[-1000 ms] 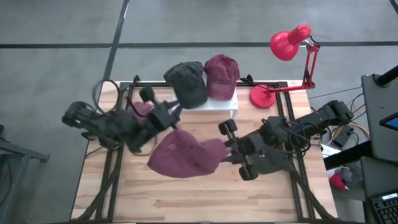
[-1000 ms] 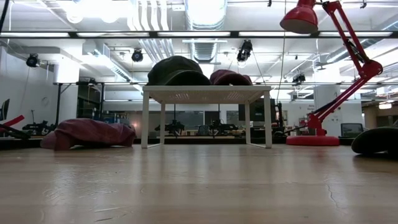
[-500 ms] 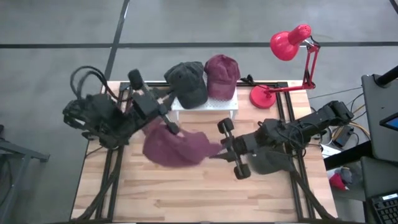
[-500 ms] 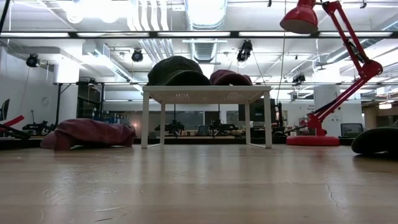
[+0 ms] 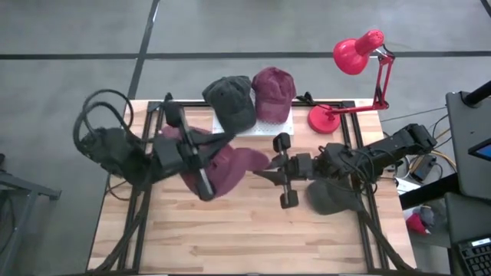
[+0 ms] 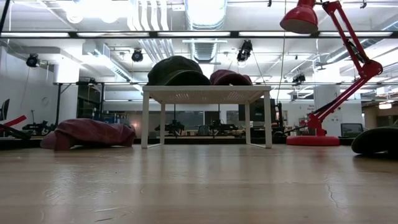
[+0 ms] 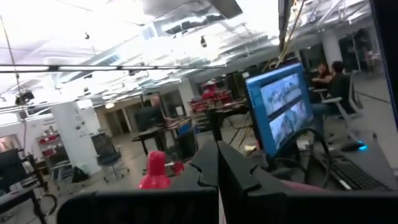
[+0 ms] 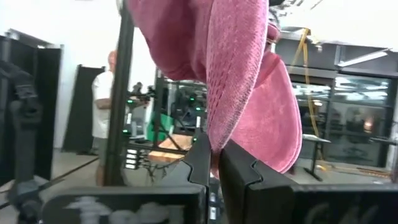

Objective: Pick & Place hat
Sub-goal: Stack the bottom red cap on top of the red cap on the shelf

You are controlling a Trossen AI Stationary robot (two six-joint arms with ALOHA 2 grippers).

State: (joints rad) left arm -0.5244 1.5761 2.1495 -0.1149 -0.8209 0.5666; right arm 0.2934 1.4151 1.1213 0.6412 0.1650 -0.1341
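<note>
A maroon hat hangs in mid-air over the table's middle; it fills the right wrist view. My right gripper is at its right side, shut on it. My left gripper is shut, points toward the table's right and sits over the hat's left part. A second maroon hat lies on the table under the left arm. A dark hat and a maroon hat sit on the white rack. My right gripper pinches the hat's brim edge between its two fingers. They come level from the table's right. The hat is lifted clear, and the room shows behind it. My left gripper is above the hat's crown; I cannot tell whether it touches.
A red desk lamp stands at the far right corner, with its base beside the rack. Another dark hat lies on the table under the right arm. People stand in the room beyond the table.
My right gripper has moved toward the table's left and far edges, carrying the hat by its brim. The hat has gone from spread out near the middle to bunched up closer to the rack. My left arm has swung toward the near edge and turned its gripper over the hat.
</note>
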